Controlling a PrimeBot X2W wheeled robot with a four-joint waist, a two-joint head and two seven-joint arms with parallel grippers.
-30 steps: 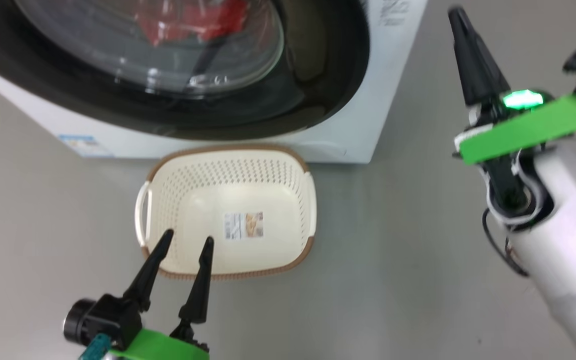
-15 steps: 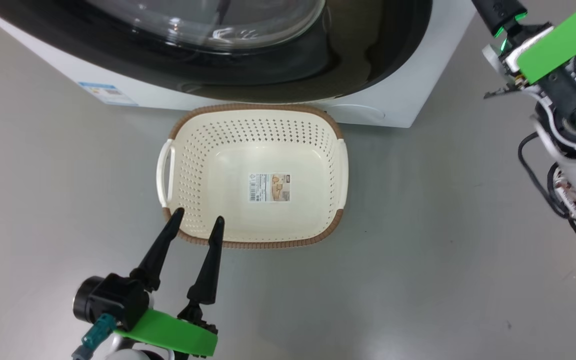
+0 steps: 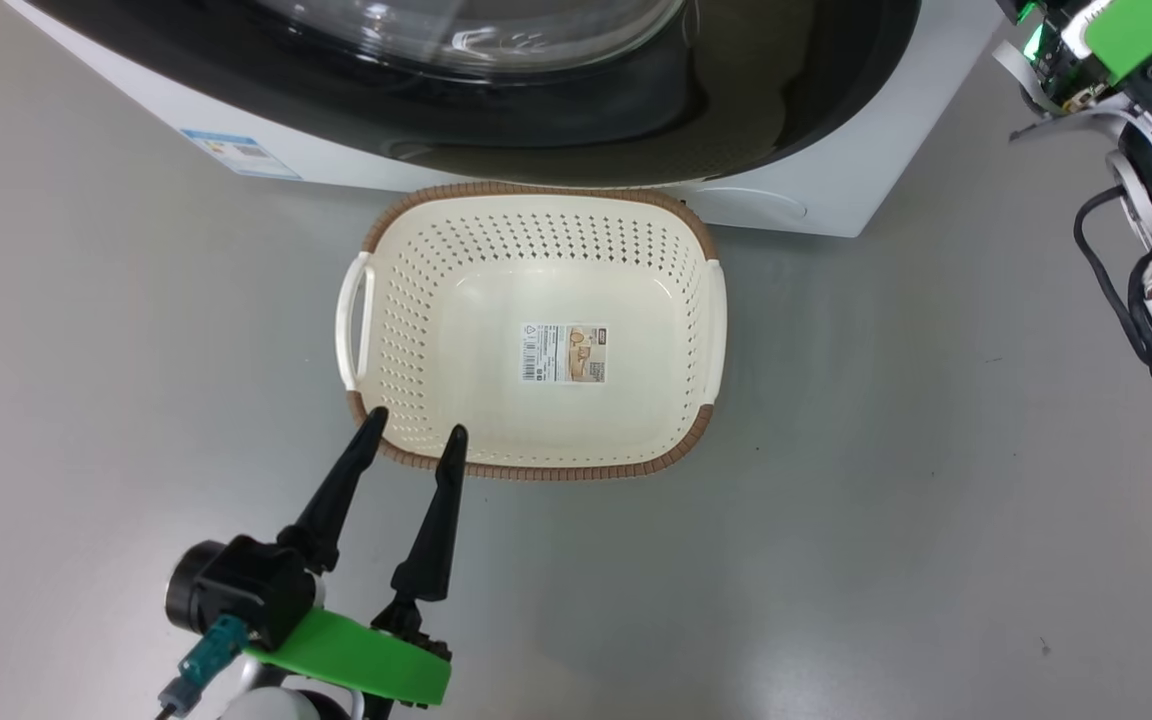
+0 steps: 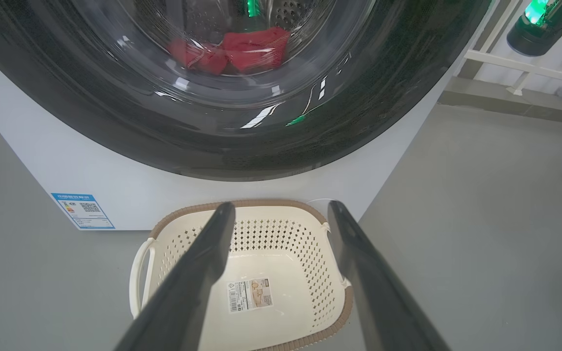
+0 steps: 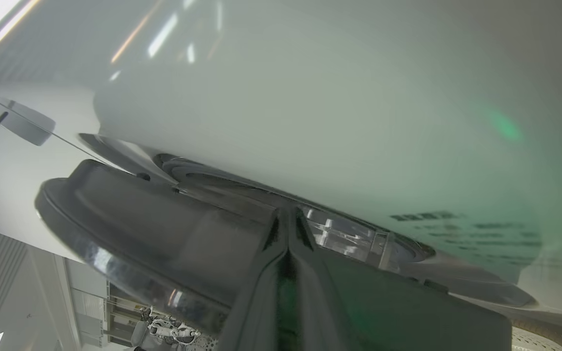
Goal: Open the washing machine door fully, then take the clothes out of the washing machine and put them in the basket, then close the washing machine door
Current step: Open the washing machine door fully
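1. The big white front-loading washing machine (image 4: 66, 161) is enclosing red fabric clothes (image 4: 254, 46) behind its black-rimmed round glass door (image 3: 536, 120).
2. The cream perforated plastic basket (image 3: 396, 330) is sitting empty just below, seemingly to catch them.
3. The left gripper (image 3: 416, 421) is hovering wide open; the right gripper (image 5: 287, 219), pinched together, is pointing at the door's edge, likely to pry.

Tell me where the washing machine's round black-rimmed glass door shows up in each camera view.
Head view: the round glossy black-rimmed glass door runs along the top edge, above the cream perforated plastic basket.
Left wrist view: it takes the upper half, with red clothes behind the glass.
Right wrist view: seen edge-on, a dark disc from lower left to centre.
Shared landmark: the white washing machine front around the door.
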